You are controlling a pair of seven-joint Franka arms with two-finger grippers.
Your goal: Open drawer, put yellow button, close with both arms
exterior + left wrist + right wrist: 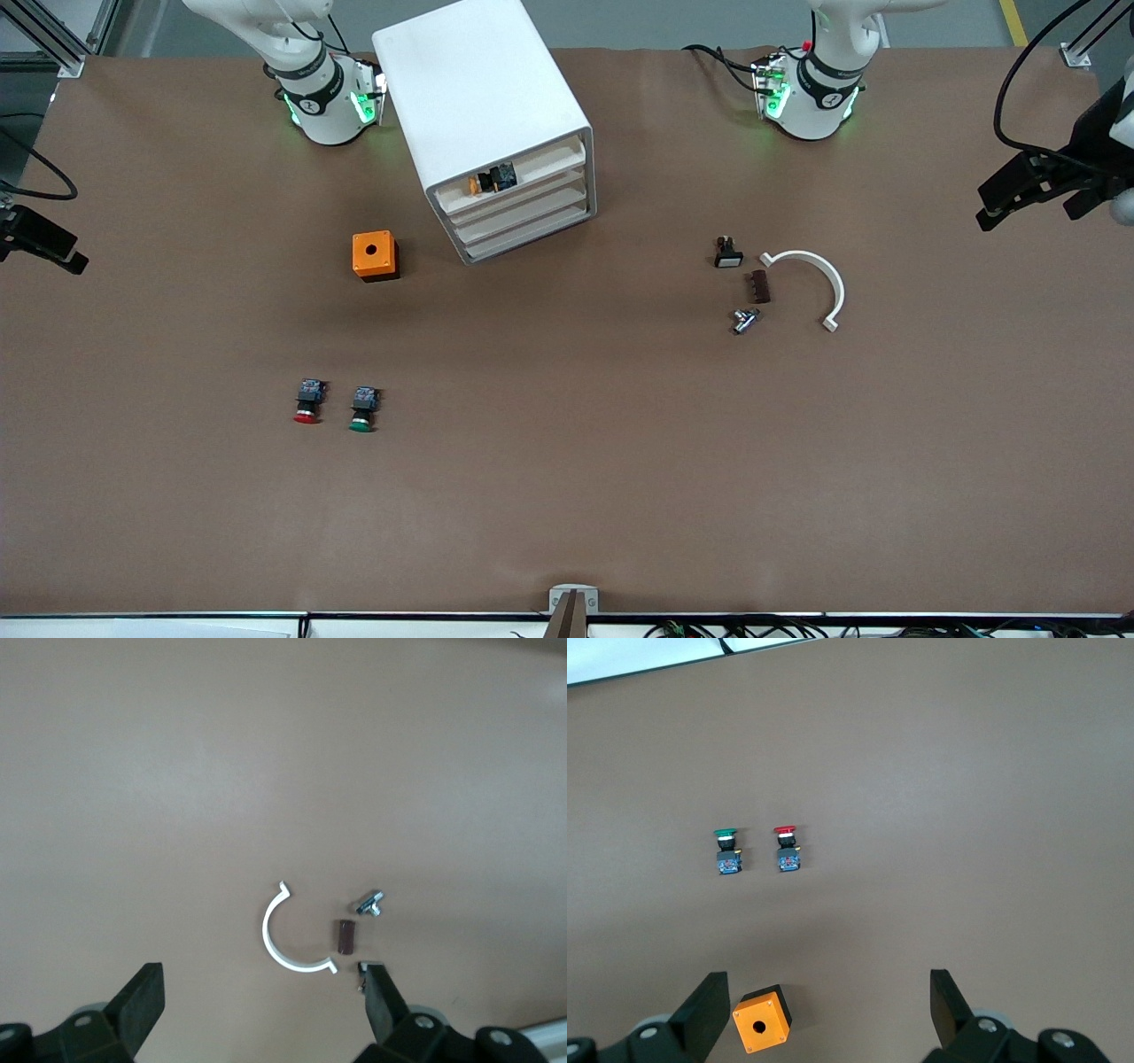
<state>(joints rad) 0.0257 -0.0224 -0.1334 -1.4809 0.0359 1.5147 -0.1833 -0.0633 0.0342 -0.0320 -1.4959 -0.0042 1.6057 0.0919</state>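
Inside the drawer (523, 177), top slot of the white cabinet (483, 97), sits the yellow button (490, 180); drawer looks pushed in level with the three below. Right arm waits, left arm moves, both pulled up. Left gripper (261, 1010) hangs over the white curved clip (288, 935), brown block (345, 936) and metal fitting (370, 903) at its end of the table, fingers spread wide, holding nothing. Right gripper (828, 1014) hangs over the orange cube (762, 1019), also wide apart and empty. Red button (786, 850) and green button (727, 853) lie side by side, nearer the front camera than the cube.
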